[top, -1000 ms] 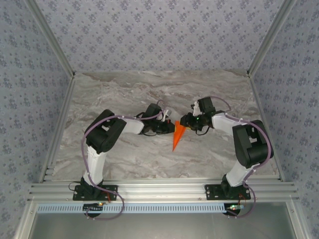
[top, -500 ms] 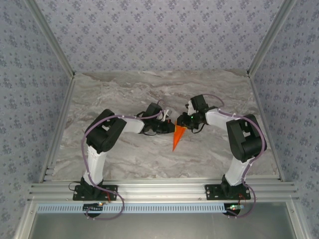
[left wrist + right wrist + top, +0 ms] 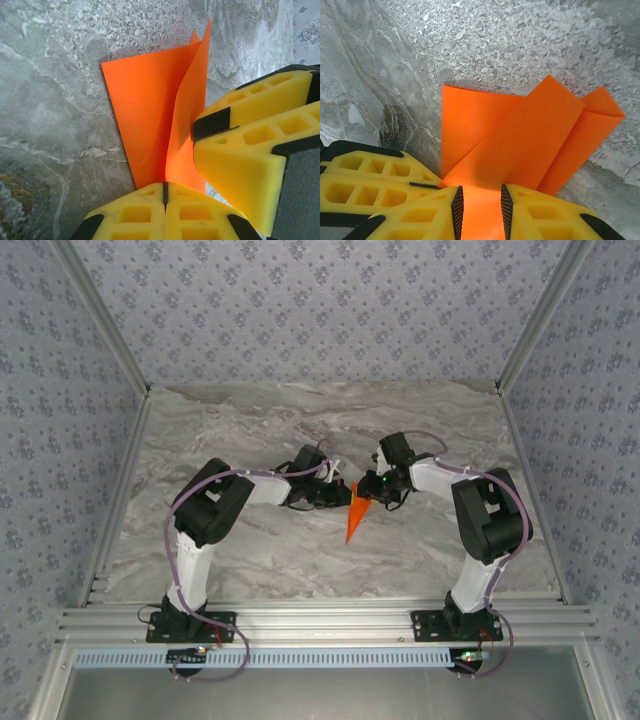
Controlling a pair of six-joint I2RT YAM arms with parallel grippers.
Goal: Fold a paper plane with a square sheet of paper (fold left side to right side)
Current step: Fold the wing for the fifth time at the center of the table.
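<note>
The paper plane [image 3: 352,522] is a slim pointed dart of bright orange-red paper on the marbled table, tip toward the near edge. In the left wrist view a flap of the paper plane [image 3: 145,110] stands up from the flat part. My left gripper [image 3: 165,184] is shut on the paper's wide end, its yellow fingers pinching the raised layer. My right gripper [image 3: 480,202] stands open at the same end, jaws apart with an orange flap [image 3: 520,135] lying in the gap. The two grippers meet over the wide end, left gripper [image 3: 343,497] beside right gripper [image 3: 370,492].
The right gripper's yellow fingers [image 3: 240,150] crowd the left wrist view close to the paper. The left gripper's fingers [image 3: 375,175] sit just left of the right gripper. Grey marbled table [image 3: 250,420] spreads around, framed by aluminium rails [image 3: 320,622] at the near edge.
The right arm has come down a little, bringing its gripper onto the paper's wide end. The left gripper and the paper have stayed put.
</note>
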